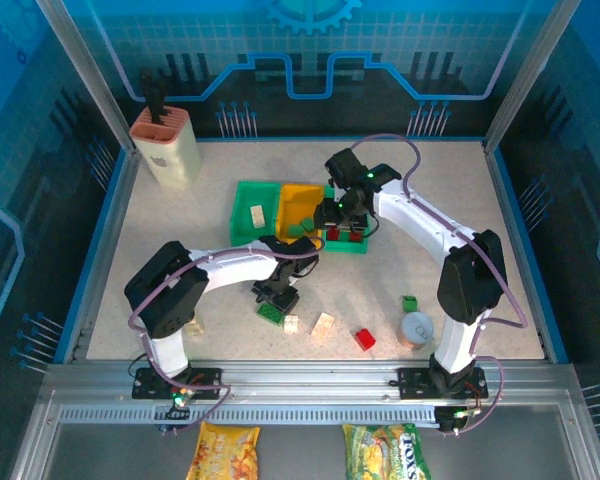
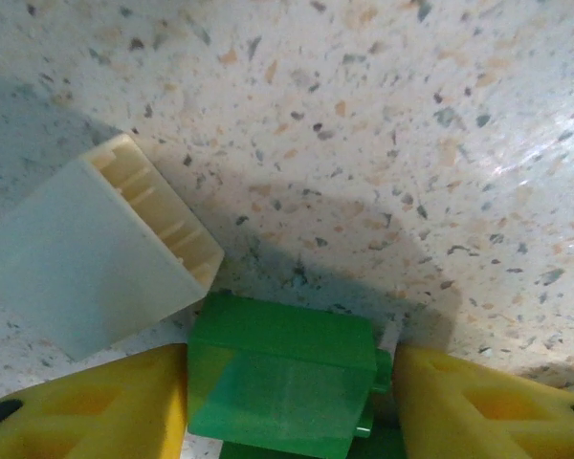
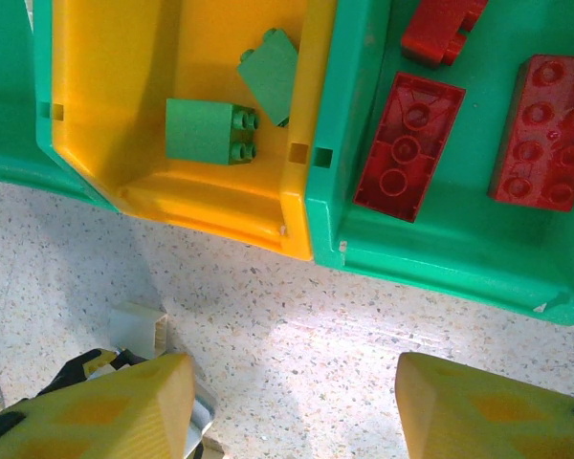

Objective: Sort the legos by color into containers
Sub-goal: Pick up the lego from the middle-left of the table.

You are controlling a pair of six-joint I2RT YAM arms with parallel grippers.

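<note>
My left gripper (image 1: 277, 297) is low over the table, and its open yellow fingers (image 2: 86, 411) straddle a green lego (image 2: 282, 378) that lies there; the left finger touches it and a thin gap shows on the right. A cream lego (image 2: 86, 258) lies just beside it. The containers (image 1: 252, 190) stand in a row: cream lego (image 1: 257, 214) in the left green bin, two green legos (image 3: 209, 131) in the yellow bin (image 3: 297, 124), red legos (image 3: 409, 145) in the right green bin (image 3: 440, 258). My right gripper (image 3: 292, 411) hangs open and empty over the bins.
Loose legos lie near the front: two cream (image 1: 323, 322), one red (image 1: 364, 339), two green (image 1: 409, 302). A grey can (image 1: 416, 328) stands at the front right. A beige knife block (image 1: 165, 147) stands at the back left. Blue walls ring the table.
</note>
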